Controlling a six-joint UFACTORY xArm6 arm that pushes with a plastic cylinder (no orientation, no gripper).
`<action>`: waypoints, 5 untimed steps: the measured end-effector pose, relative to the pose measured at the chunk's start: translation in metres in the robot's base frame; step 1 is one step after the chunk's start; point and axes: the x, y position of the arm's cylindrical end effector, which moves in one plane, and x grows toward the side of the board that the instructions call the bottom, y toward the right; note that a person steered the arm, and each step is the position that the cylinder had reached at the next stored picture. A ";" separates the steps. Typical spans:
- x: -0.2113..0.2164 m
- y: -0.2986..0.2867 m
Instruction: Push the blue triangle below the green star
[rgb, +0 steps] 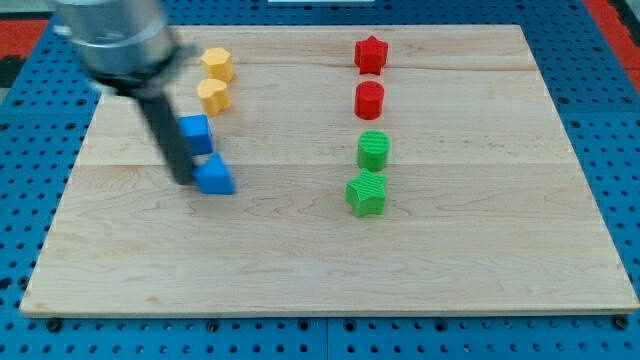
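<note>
Pale wooden worktop (300, 270) on a blue pegboard: tip at the blue triangle's left edge, target well off to the right.

No jaws exist on this rig, only a dark rod, so nothing opens or closes. My tip (187, 181) sits just beside, seemingly touching, the view's-left side of the blue triangle (215, 177), below the blue cube (195, 133). The green star (366, 194) lies well apart toward the view's right and slightly lower. Judged from this, the tip is already behind the triangle for a rightward push, which must also angle toward the view's bottom to finish beneath the star.
</note>
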 end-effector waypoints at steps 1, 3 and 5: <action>0.002 0.042; -0.025 0.059; 0.058 0.086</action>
